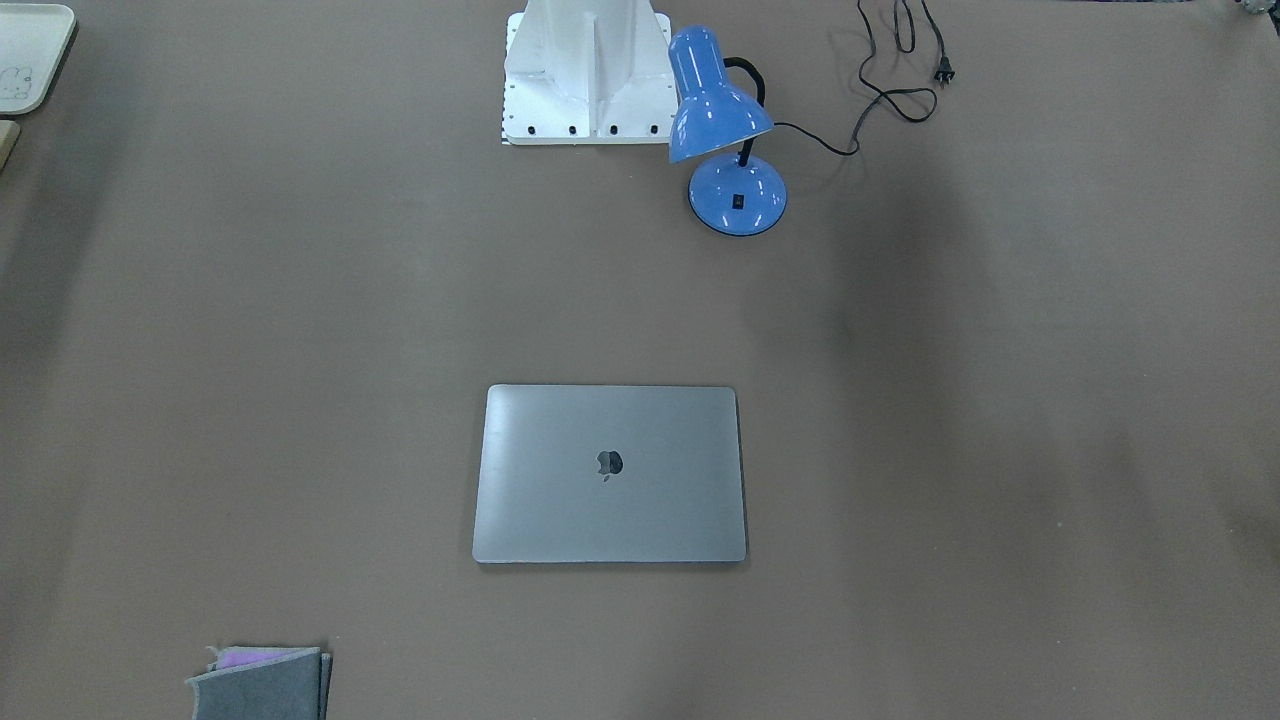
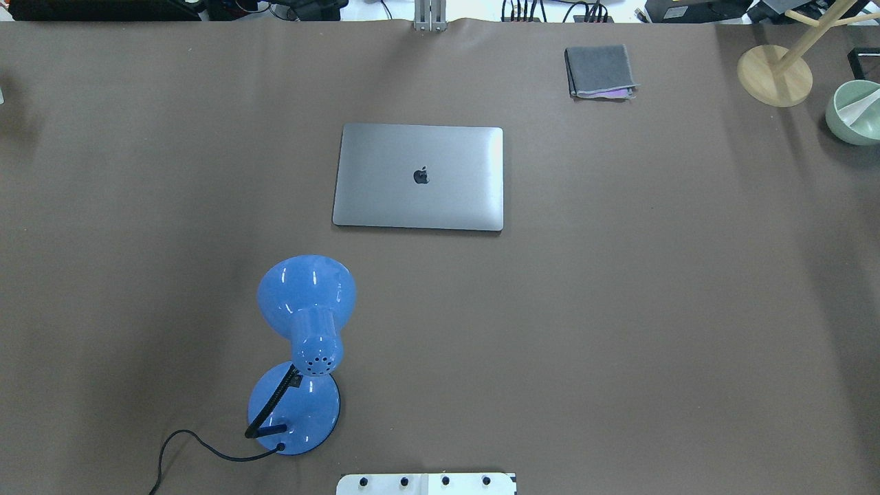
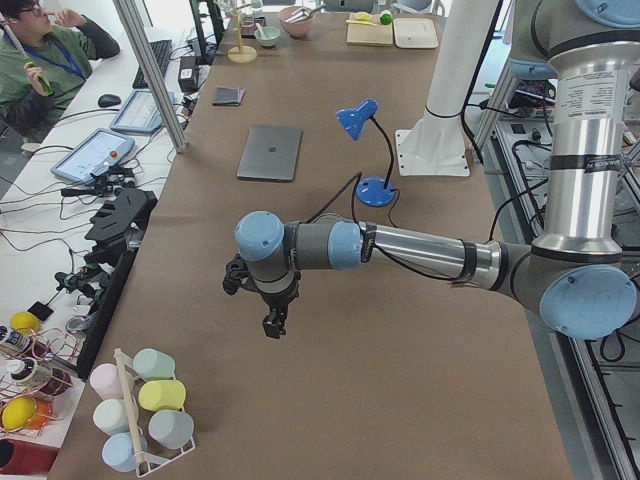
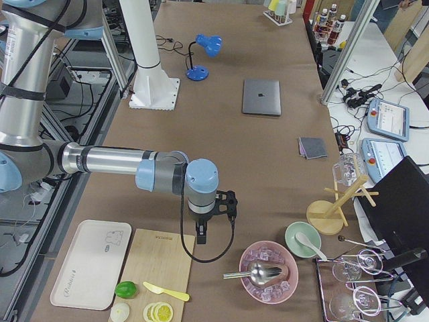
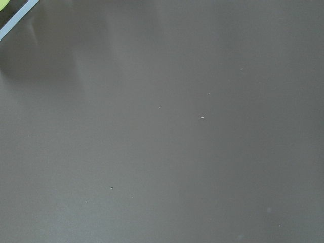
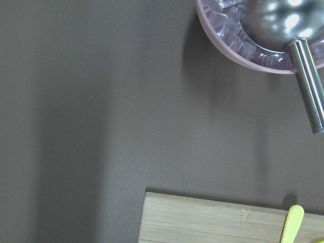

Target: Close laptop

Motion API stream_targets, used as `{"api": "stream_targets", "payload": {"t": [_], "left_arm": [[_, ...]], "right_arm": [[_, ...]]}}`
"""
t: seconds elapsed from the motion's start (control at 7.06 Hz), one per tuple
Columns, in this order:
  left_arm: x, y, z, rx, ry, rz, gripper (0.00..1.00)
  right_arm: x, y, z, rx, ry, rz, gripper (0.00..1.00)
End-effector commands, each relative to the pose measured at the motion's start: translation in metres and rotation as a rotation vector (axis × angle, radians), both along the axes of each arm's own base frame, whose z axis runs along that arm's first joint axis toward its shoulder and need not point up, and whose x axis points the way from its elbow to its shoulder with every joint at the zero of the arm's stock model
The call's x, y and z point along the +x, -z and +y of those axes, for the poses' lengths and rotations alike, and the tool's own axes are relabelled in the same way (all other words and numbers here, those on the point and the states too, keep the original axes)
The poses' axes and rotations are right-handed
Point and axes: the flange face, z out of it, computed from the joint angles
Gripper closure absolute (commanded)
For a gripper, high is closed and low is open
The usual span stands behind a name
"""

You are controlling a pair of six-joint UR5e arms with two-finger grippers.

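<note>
The silver-grey laptop (image 2: 418,177) lies flat in the middle of the brown table with its lid down and the dark apple logo facing up; it also shows in the front view (image 1: 610,473), the left side view (image 3: 270,152) and the right side view (image 4: 261,96). My left gripper (image 3: 272,322) hangs over the table's left end, far from the laptop. My right gripper (image 4: 202,236) hangs over the right end, beside a wooden board. Both show only in the side views, so I cannot tell whether they are open or shut.
A blue desk lamp (image 2: 302,344) with a black cord stands near the robot base (image 2: 426,484). A grey felt pouch (image 2: 599,71) lies beyond the laptop. A pink bowl of ice with a ladle (image 4: 268,272), a cutting board (image 4: 157,275) and a mug rack (image 3: 140,410) sit at the table ends.
</note>
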Motion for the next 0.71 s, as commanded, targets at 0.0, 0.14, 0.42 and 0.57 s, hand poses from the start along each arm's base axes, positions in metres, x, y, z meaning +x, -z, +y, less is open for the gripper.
{"api": "stream_targets", "payload": {"t": [0.0, 0.14, 0.42, 0.57], "left_arm": [[0.0000, -0.0023, 0.0001, -0.005, 0.000, 0.000, 0.01], [0.0000, -0.0044, 0.0021, -0.009, 0.000, 0.000, 0.01], [0.0000, -0.0059, 0.0028, -0.012, 0.000, 0.000, 0.01], [0.0000, -0.0059, 0.0028, -0.012, 0.000, 0.000, 0.01]], "right_arm": [[-0.0002, 0.0001, 0.0000, 0.000, 0.000, -0.002, 0.00], [0.0000, 0.0001, -0.0001, 0.002, 0.000, 0.000, 0.00], [0.0000, 0.0001, -0.0001, 0.002, 0.000, 0.000, 0.00], [0.0000, 0.0001, -0.0001, 0.002, 0.000, 0.000, 0.00]]}}
